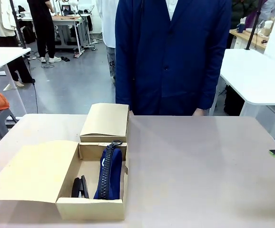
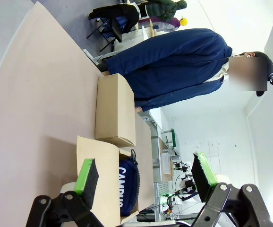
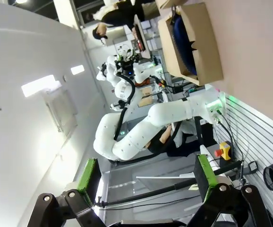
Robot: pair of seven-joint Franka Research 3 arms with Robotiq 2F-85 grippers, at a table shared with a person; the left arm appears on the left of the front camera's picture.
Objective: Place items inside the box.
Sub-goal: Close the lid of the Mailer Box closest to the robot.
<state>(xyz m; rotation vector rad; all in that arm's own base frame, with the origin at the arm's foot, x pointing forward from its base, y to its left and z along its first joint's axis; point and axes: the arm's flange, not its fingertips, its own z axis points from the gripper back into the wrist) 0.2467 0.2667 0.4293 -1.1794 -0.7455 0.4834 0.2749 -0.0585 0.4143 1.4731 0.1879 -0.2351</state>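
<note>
Both end effectors, left [image 2: 143, 177] and right [image 3: 146, 177], are released; front view alone shows the stapler [image 1: 79, 187] beside the pouch [image 1: 109, 173] in the box [image 1: 91, 208].

An open brown cardboard box [image 1: 91, 208] sits near the table's left front, its lid flap folded out flat to the left. Inside, a navy zip pencil pouch [image 1: 109, 173] with white lettering stands on edge, zipper up, along the right wall. A black stapler [image 1: 79, 187] lies beside it, at the front left.
</note>
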